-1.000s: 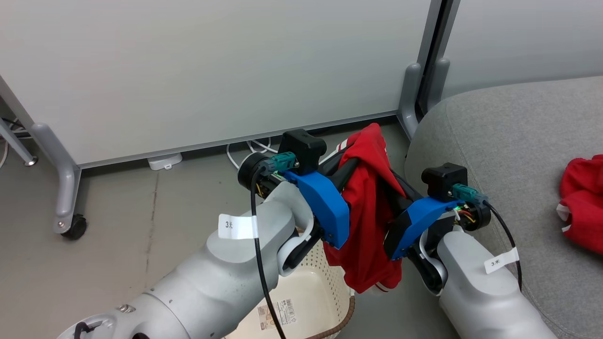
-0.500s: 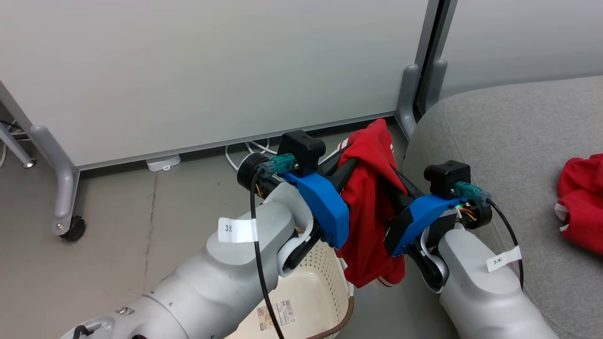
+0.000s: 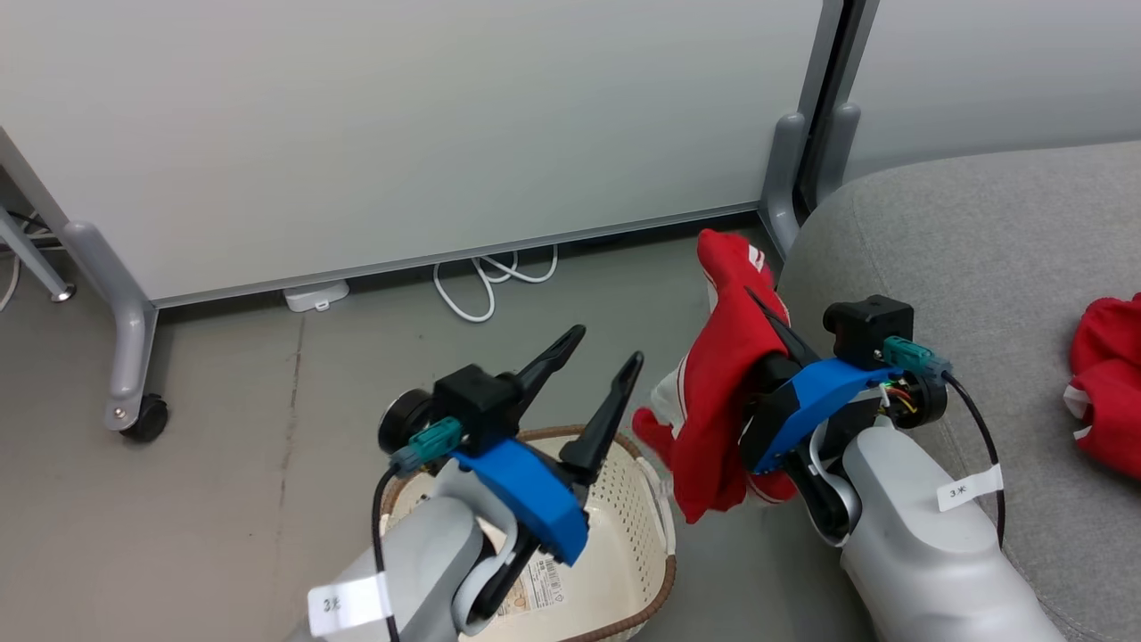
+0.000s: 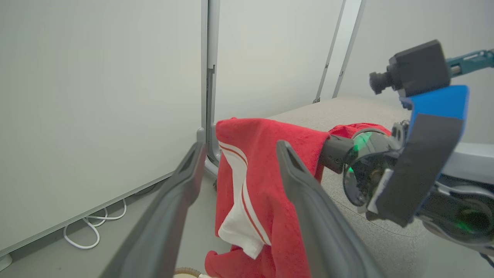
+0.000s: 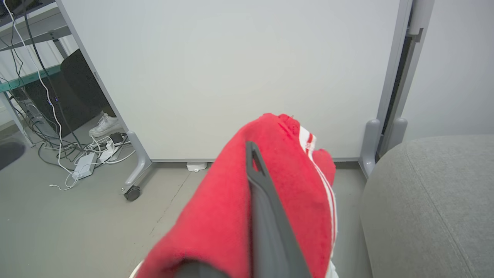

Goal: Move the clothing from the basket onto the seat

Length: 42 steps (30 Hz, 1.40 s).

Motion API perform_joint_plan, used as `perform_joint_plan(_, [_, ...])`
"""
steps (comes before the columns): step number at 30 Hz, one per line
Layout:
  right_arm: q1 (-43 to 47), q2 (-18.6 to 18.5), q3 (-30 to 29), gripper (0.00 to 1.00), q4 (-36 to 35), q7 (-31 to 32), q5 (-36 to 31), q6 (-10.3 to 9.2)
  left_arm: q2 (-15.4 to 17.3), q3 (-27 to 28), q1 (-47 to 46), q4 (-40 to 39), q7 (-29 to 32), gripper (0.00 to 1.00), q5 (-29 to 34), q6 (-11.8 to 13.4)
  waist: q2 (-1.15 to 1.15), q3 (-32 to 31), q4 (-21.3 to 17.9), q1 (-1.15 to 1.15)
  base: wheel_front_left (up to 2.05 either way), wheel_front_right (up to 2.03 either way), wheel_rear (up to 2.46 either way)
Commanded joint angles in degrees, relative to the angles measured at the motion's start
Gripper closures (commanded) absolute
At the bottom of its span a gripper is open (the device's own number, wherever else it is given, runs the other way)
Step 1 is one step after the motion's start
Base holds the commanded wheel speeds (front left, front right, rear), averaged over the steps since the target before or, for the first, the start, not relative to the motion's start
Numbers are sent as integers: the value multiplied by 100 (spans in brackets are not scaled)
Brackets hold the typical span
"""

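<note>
Far left, one small black wheel [image 3: 147, 417] sits under the grey leg of the big white board [image 3: 401, 134]; one white cable [image 3: 486, 285] curls on the floor at the foot of the board.

Next comes the left gripper [image 3: 606, 348]; its two dark fingers stand wide apart with nothing between them, and it hangs just above the basket [image 3: 637, 535]. I count one basket, cream with little holes and a brown rim, standing on the floor; one sticker [image 3: 539, 584] shows on its bottom.

To the right I count two pieces of red clothing. The first red piece [image 3: 722, 419] hangs in the air between the basket and the seat [image 3: 980, 232]; it is draped over the right gripper [image 3: 768, 319], whose fingers are squeezed together on the cloth, and just one dark finger peeks out of the folds. White stripes run down this piece; its bottom end dangles near the basket's right rim. From the left wrist it [image 4: 247, 185] shows past the two spread fingers, touching neither.

Then one seat, big, grey and soft; the second red piece [image 3: 1105, 383] lies in a heap on it at the far right, well apart from the first.
</note>
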Motion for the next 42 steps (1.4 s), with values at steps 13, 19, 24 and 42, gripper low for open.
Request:
perform_joint_plan(13, [158,-3,-131,100,-100,-27,-123,1,223,2165,1818,-987,-26,0,1648,-132,0,46,18,0,0,0,0])
perform_joint_plan(19, [167,-3,-166,100,-93,-27,-99,1,114,2667,2242,-1205,-27,0,2055,-158,0,35,-18,0,0,0,0])
perform_joint_plan(24, [192,-2,-197,100,-67,-27,-136,1,19,2917,2464,-1266,-27,0,2264,-185,0,27,-47,0,0,0,0])
perform_joint_plan(42, [235,-3,-250,100,-187,-26,-51,1,-37,3033,2575,-1282,-27,0,2239,-182,0,91,-437,0,0,0,0])
